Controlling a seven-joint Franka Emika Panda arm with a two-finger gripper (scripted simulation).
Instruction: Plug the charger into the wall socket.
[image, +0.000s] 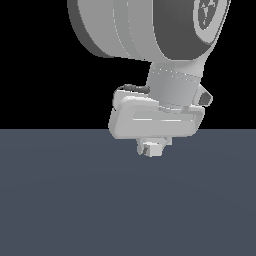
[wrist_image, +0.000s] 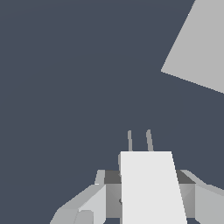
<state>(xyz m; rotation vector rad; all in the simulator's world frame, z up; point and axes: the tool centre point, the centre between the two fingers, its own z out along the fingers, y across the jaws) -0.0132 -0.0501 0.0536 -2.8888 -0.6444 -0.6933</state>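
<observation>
In the wrist view the charger (wrist_image: 151, 188), a small white block, sits between my gripper's fingers (wrist_image: 89, 203), with its two thin prongs (wrist_image: 139, 141) sticking out ahead. My gripper (wrist_image: 143, 175) is shut on it. The wall socket (wrist_image: 199, 48) shows as a light-grey flat plate, cut off by the picture's edge and apart from the prongs; no holes show on the visible part. In the exterior view my gripper (image: 154, 148) hangs just above the dark floor, the charger is mostly hidden between the fingers, and the wall socket is out of view.
A flat dark blue-grey floor (image: 75, 200) fills the lower half of the exterior view. My arm's large grey links (image: 150, 30) fill the upper part of that view.
</observation>
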